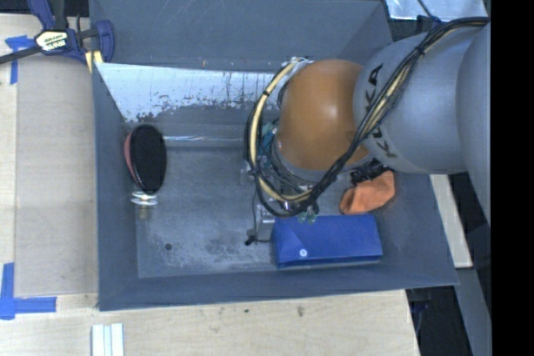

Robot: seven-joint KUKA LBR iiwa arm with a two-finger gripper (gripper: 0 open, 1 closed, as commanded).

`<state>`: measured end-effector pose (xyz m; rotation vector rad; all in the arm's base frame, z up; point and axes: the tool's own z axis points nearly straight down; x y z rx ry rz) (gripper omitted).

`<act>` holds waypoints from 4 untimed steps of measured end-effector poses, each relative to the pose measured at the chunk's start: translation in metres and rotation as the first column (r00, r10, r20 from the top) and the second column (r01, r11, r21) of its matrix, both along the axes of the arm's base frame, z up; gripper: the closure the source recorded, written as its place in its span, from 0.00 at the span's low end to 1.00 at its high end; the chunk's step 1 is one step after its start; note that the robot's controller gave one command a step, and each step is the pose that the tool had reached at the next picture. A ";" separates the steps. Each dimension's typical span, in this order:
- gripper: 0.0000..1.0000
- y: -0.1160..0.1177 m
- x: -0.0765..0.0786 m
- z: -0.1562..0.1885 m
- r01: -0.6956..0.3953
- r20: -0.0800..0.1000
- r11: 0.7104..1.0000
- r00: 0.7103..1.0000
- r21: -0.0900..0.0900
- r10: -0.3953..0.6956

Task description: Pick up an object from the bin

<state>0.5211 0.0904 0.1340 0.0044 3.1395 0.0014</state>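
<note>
My gripper [264,218] hangs low in the bin's middle, under the arm's wrist, and most of it is hidden. Right beside it, to the lower right, a blue flat rectangular block [329,242] lies along the bin's near wall, its left end next to the gripper. An orange lumpy thing [368,193] with a black bit on top rests just above the block's right end. Far off on the left of the bin floor lies a black oval thing with a red rim [147,156] and a small metal end [143,201].
The arm with its orange cover and cables comes in from the right and hides much of the bin's upper right part. Bare scuffed floor stretches between the black oval thing and the gripper. The bin's walls slope up steeply on all sides.
</note>
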 end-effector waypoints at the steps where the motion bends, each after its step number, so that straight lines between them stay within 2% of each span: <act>1: 0.00 0.000 0.000 0.000 0.000 0.000 1.000 1.000 0.000 0.000; 2: 0.00 0.011 0.009 0.013 0.073 -0.005 0.997 0.997 -0.002 -0.073; 3: 0.00 -0.007 0.017 0.066 0.192 -0.006 0.981 0.981 0.001 -0.192; 4: 0.00 -0.030 0.024 0.095 0.224 0.008 0.975 0.975 0.000 -0.224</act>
